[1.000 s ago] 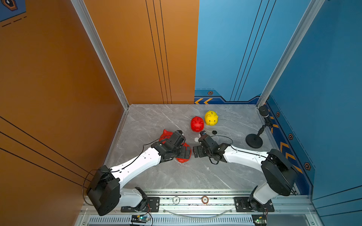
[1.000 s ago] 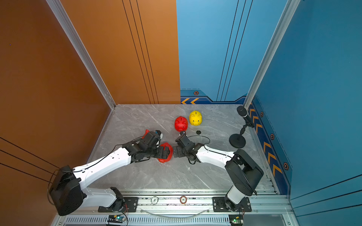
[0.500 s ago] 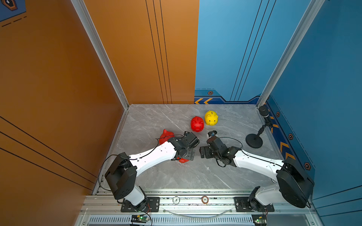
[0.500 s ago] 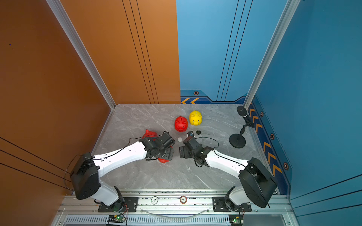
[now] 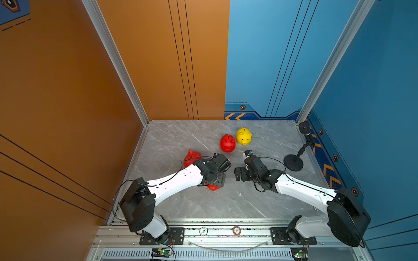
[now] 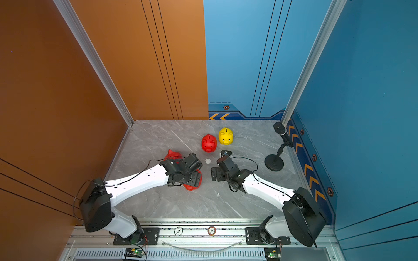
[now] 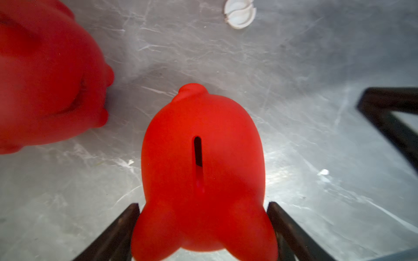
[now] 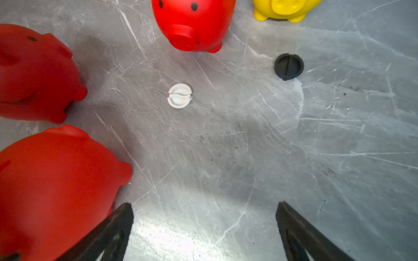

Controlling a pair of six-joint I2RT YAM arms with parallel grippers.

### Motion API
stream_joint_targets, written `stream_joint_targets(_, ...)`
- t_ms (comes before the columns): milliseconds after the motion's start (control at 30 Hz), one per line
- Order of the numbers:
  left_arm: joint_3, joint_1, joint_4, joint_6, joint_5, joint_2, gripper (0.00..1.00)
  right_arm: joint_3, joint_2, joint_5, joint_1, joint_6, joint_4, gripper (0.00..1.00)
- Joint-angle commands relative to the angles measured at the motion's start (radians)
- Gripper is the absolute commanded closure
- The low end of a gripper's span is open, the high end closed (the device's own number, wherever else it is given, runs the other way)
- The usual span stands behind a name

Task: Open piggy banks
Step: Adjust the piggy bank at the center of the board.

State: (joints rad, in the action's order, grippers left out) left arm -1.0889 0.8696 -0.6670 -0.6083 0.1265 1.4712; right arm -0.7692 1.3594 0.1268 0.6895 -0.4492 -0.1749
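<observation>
Piggy bank (image 7: pixel 201 126) in red sits slot-up on the marble tabletop (image 7: pixel 316 67), squeezed at its sides by the left gripper (image 7: pixel 203 204); right gripper (image 8: pixel 204 203) hangs gaping, empty, near a white plug (image 8: pixel 179 95).

Marble tabletop (image 5: pixel 181 140); piggy banks (image 5: pixel 228 143), plugs (image 8: pixel 179 95), microphone (image 5: pixel 293 163)

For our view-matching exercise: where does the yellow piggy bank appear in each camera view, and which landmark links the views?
Both top views: the yellow piggy bank stands farthest back, right of centre.
Left wrist: not in it.
Right wrist: partly cut off at the picture's edge, beyond the black plug.
Shared landmark: the held red piggy bank, in the left gripper, shows in all four.
</observation>
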Motion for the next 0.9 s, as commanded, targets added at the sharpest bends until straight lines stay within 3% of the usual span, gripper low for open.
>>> stream_joint_targets(0,0.115,-0.041,0.214,-0.052,-0.266,-0.101,0.33,0.007,-0.013,-0.039,-0.018,0.036,-0.022,0.00)
stream_joint_targets(200,0.296,-0.141,0.424,-0.159,-0.473,-0.164,0.32,0.030,-0.052,-0.028,-0.019,0.031,-0.029,0.00)
stream_joint_targets(433,0.425,-0.219,0.553,-0.199,-0.526,-0.169,0.29,0.054,-0.111,-0.030,-0.024,0.026,-0.043,0.00)
stream_joint_targets(500,0.439,-0.239,0.539,-0.191,-0.521,-0.181,0.09,0.066,-0.118,-0.033,-0.024,0.026,-0.039,0.00)
stream_joint_targets(567,0.450,-0.256,0.531,-0.182,-0.515,-0.200,0.01,0.077,-0.126,-0.034,-0.024,0.026,-0.032,0.00)
stream_joint_targets(867,0.448,-0.318,0.507,-0.126,-0.533,-0.226,0.02,0.092,-0.089,-0.033,-0.010,0.010,-0.027,0.00)
